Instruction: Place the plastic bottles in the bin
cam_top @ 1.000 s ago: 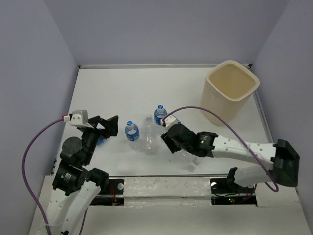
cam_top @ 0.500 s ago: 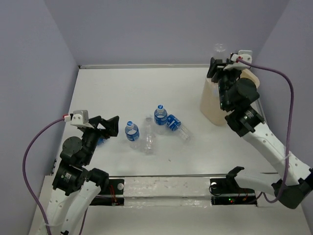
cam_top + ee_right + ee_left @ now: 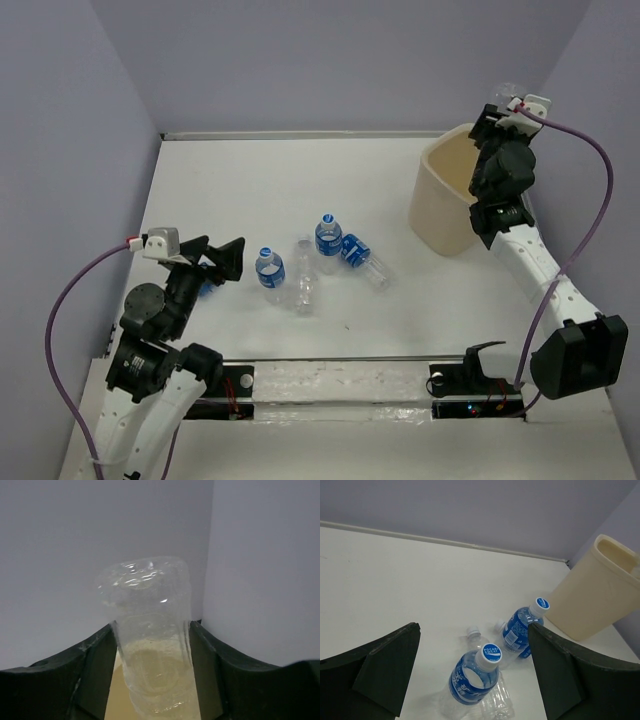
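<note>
Above the bin's (image 3: pixel 445 212) far corner | right gripper (image 3: pixel 503 108) opening to let go of a clear label-free bottle (image 3: pixel 150 630) | left gripper (image 3: pixel 222 256) spread wide, idle | four more bottles (image 3: pixel 327 236) sit well apart from the bin

A second ago the right gripper (image 3: pixel 500 106) was low beside the bottle cluster (image 3: pixel 300 265); now it is raised at the far right corner of the bin (image 3: pixel 438 205), opening to let go of a clear bottle (image 3: pixel 150 645). Half a second ago it was over the bin's far left rim; it has since swung to the right.
</note>
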Tool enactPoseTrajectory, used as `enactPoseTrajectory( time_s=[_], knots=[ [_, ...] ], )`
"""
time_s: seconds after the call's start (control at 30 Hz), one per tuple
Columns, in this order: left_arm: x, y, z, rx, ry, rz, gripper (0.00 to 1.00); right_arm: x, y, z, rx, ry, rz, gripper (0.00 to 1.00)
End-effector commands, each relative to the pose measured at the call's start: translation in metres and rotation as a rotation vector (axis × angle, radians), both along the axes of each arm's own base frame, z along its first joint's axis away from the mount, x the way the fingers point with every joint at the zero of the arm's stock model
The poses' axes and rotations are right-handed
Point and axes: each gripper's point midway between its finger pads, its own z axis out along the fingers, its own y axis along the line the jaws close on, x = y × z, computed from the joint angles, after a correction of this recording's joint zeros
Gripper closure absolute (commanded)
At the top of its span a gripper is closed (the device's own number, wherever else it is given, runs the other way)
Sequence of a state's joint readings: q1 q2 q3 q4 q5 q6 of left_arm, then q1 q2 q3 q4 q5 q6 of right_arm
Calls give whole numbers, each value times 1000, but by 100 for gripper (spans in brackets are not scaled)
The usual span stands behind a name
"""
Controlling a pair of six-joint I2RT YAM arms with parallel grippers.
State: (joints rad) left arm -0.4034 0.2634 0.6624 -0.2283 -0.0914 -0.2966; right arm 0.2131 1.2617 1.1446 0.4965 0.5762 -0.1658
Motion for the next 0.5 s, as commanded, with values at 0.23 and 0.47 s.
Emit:
enactPoseTrajectory(
  time_s=[0.23, 0.47],
  knots=[
    [18, -59, -35, 7, 211, -235, 2, -32, 9, -3, 160, -31, 135, 9],
    [27, -58, -45, 20, 269, -198, 10, -58, 84, -42, 278, 125, 555, 12]
  ],
)
